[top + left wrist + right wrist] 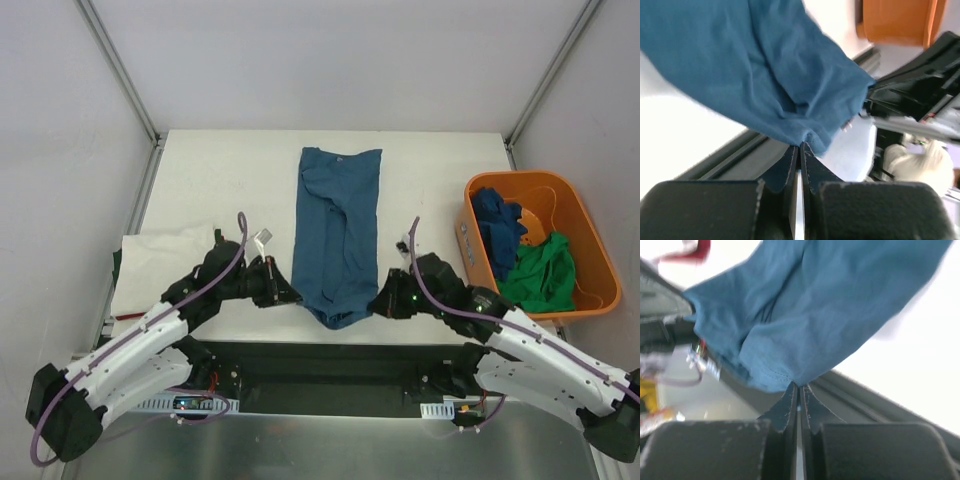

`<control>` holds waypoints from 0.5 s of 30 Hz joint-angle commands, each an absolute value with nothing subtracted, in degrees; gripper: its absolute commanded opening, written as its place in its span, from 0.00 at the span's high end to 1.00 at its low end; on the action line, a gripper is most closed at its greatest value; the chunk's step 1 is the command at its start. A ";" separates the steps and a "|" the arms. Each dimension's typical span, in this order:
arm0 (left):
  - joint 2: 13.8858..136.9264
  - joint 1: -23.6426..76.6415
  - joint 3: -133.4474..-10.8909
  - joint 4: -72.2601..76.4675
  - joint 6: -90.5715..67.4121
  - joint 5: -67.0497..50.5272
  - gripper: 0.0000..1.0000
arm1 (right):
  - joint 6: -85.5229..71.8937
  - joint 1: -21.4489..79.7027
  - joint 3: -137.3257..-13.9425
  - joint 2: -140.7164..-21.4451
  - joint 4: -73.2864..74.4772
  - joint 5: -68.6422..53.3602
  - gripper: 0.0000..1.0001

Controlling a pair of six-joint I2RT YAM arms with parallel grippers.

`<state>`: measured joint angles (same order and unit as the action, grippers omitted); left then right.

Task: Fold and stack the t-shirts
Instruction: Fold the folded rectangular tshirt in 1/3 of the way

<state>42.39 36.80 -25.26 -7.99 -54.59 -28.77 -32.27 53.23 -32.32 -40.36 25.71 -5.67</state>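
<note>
A blue t-shirt (338, 235) lies lengthwise down the middle of the white table, folded into a narrow strip, its near end lifted and sagging between my grippers. My left gripper (293, 297) is shut on the near left corner of that shirt (765, 75). My right gripper (376, 305) is shut on the near right corner (810, 310). Both wrist views show the fingertips pinched together on the hem. A white t-shirt (165, 262) lies flat at the table's left, under my left arm. A dark blue t-shirt (497, 230) and a green one (545, 272) sit in the basket.
The orange plastic basket (575, 215) stands at the right edge of the table (230, 170). A bit of red cloth (128, 316) peeks out by the white shirt's near edge. Metal frame posts rise at the back corners.
</note>
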 commanded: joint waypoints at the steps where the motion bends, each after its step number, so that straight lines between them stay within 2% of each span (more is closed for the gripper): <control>1: 50.78 35.86 -34.96 -7.65 -46.33 -20.93 1.00 | -22.42 46.33 -42.87 -47.62 28.22 -0.35 0.99; 8: 64.75 30.42 -48.67 -7.03 -40.17 -15.91 1.00 | -14.60 36.13 -54.04 -61.41 23.91 -2.72 0.99; 12: 71.18 27.16 -54.31 -6.77 -38.24 -17.92 1.00 | -10.64 31.48 -59.67 -67.49 23.20 -1.76 0.99; 15: 76.10 25.67 -58.96 -6.68 -36.57 -19.34 1.00 | -9.41 28.31 -63.62 -72.41 22.42 -5.43 0.99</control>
<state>71.72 27.38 -52.88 -7.81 -41.10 -18.90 -14.11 31.79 -57.67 -68.66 25.12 -2.52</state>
